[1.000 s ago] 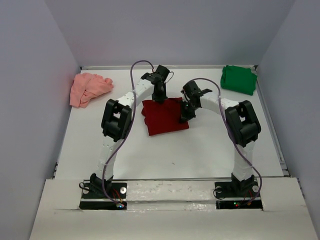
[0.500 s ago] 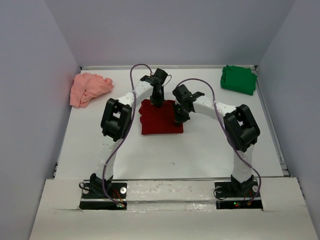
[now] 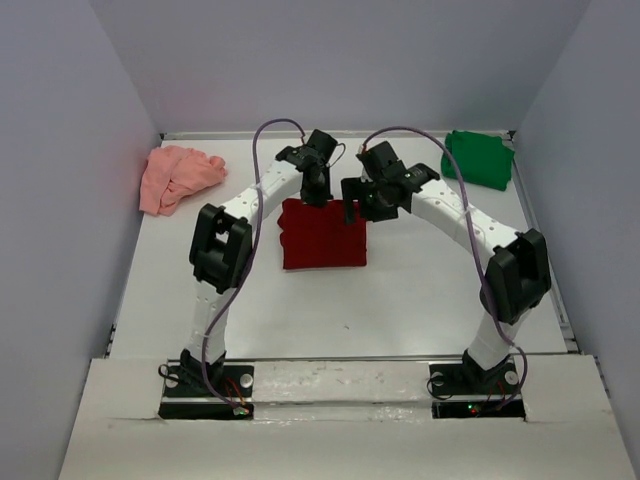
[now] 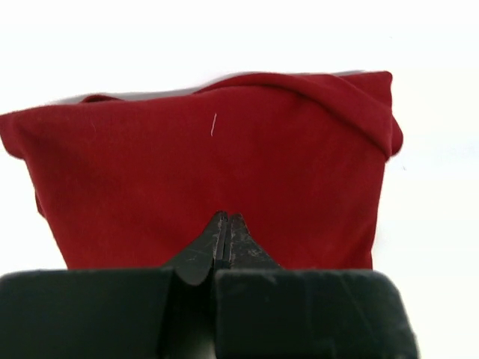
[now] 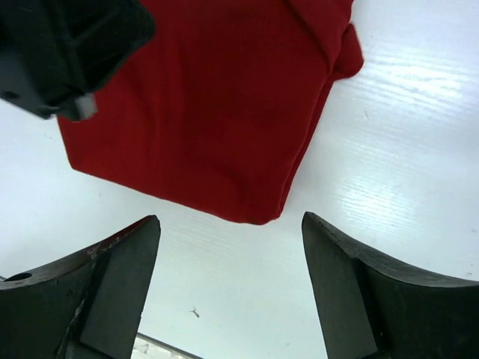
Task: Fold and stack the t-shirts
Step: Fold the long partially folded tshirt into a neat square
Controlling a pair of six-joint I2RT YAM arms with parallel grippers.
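A folded dark red t-shirt (image 3: 322,235) lies mid-table (image 3: 400,300). The left hand (image 4: 224,224), fingers pressed together, sits at its far edge. The right hand (image 5: 228,221) hovers spread over one corner. A green t-shirt (image 3: 478,159) occupies the far right corner, a crumpled salmon-pink t-shirt (image 3: 178,177) the far left.

White table (image 3: 400,300) with a faint wood grain, seen from above, closed in by pale grey walls at 9, 12 and 3 o'clock. Near the middle, a touch toward 12 o'clock: dark red t-shirt (image 3: 322,245), folded into a rough square and lying flat. At 10 o'clock, by the far left corner: salmon-pink t-shirt (image 3: 175,178), crumpled in a loose heap. At 2 o'clock, by the far right corner: bright green t-shirt (image 3: 478,160), folded into a compact bundle. All three well apart.
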